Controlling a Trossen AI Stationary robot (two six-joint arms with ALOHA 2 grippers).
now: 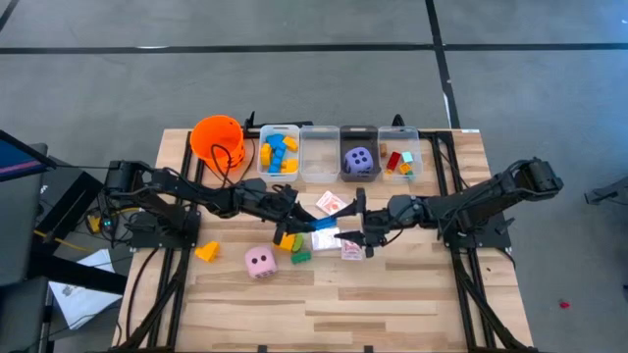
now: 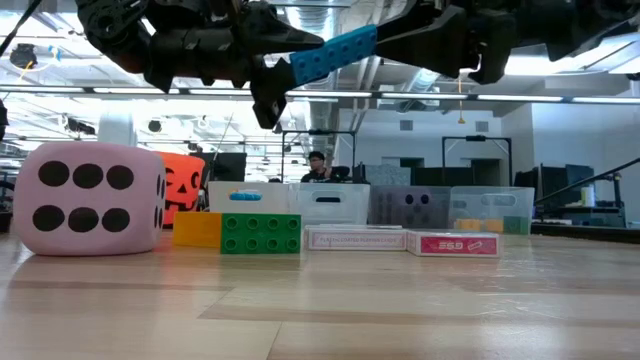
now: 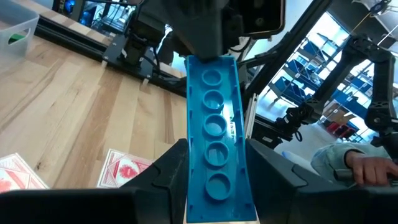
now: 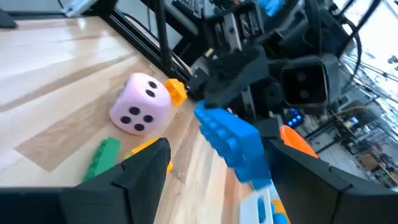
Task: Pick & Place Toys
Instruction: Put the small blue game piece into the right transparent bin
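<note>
High view: table (image 1: 392, 304) bearing three clear bins (image 1: 339, 152) and a dark grey one at 12 o'clock, holding blue-yellow blocks, nothing visible, purple die (image 1: 359, 160), mixed blocks. Long blue block (image 2: 333, 55) aloft mid-table, axis spanning 9 to 3 o'clock, clamped endwise by left gripper (image 3: 214, 177) only, far end at open right gripper (image 4: 217, 165).

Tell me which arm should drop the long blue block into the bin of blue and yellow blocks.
Left, probably. The left gripper clamps the blue block, whose far end reaches the right gripper, and that bin stands on the left arm's side of the table.
</note>
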